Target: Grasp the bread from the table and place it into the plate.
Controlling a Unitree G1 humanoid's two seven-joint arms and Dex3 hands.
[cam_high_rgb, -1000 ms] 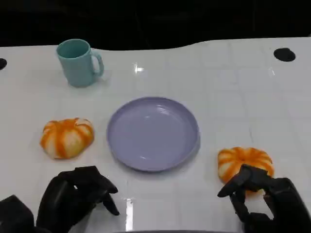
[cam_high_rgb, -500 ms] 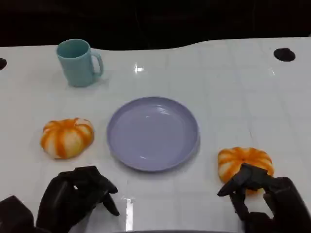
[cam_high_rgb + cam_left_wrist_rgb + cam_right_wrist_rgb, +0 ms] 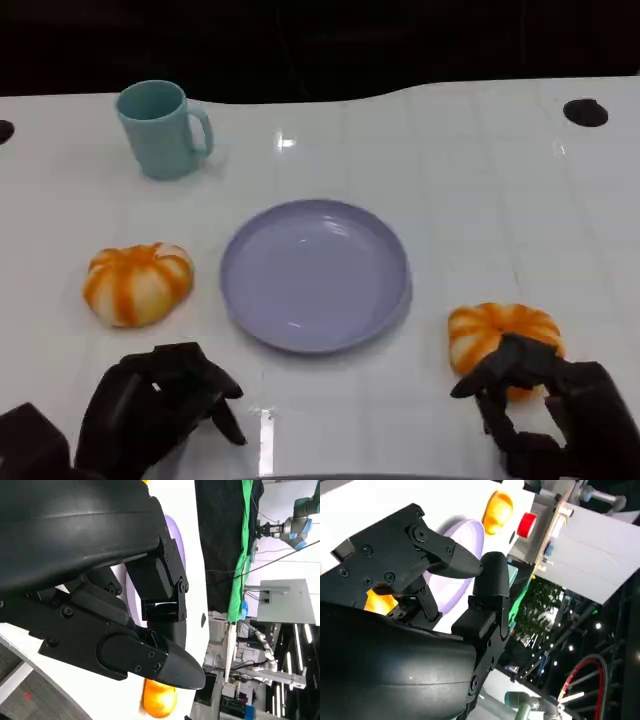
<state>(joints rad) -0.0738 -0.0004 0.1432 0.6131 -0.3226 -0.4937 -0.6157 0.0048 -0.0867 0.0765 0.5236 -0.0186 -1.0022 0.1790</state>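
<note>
Hovering at about 7 o'clock over the white desk (image 3: 470,170), the left hand (image 3: 160,405) has its fingers curled in loosely and holds nothing. Just beyond it, at 9 o'clock from the plate, lies one orange-striped bread (image 3: 137,283), apart from both the hand and the plate. A teal mug (image 3: 160,129) stands at 11 o'clock, well clear of the work. The lavender plate (image 3: 315,275) sits in the middle with nothing on it.

At 4 o'clock from the plate lies the second bread (image 3: 500,335), and the right hand (image 3: 545,410) is right at its near edge, fingers nearly closed and arched over that side. Whether the fingertips touch the crust I cannot tell. Nothing is gripped yet.

The step in hand looks like grasping this right-side bread. To do it well, the hand should probably reach a little farther toward 12 o'clock so the fingers straddle the loaf's widest part, not just its near rim, then close gently: soft bread would squash or squirt away under a hard, off-centre pinch. Lifting straight up before swinging toward 10 o'clock should clear the plate's rim.
</note>
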